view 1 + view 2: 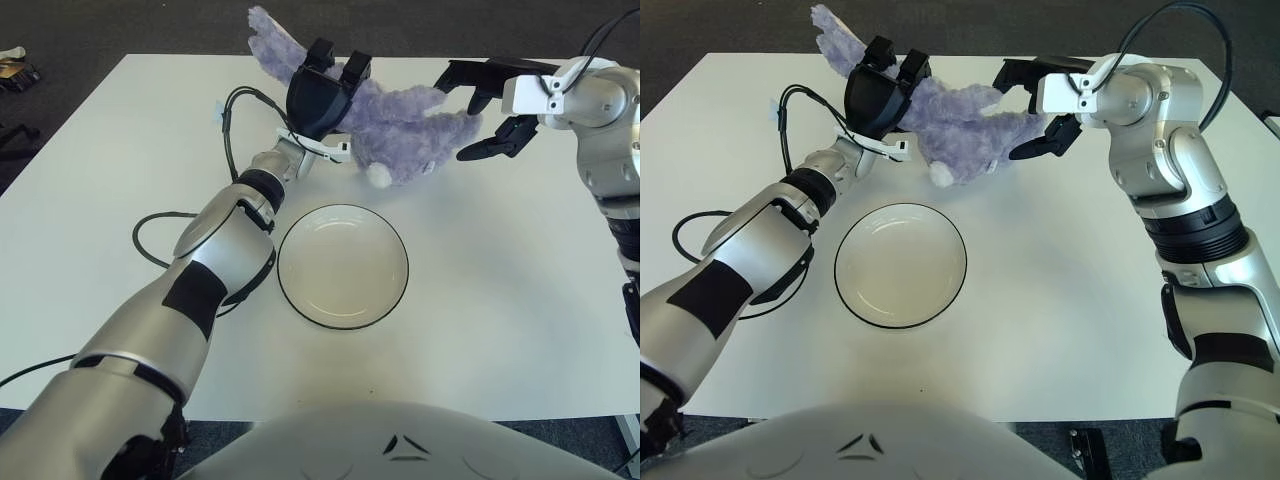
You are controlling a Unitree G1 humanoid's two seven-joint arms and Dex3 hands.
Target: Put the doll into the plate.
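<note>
A purple plush doll lies at the far middle of the white table, just beyond the empty white plate with its dark rim. My left hand is shut on the doll's left part, and a fuzzy limb sticks up behind it. At the doll's right end, my right hand is open. Its upper fingers reach over the plush tip and one lower finger sits beside it, not closed on it.
A black cable loops on the table to the left of my left forearm. The table's far edge runs just behind the doll. Small items lie on the dark floor at far left.
</note>
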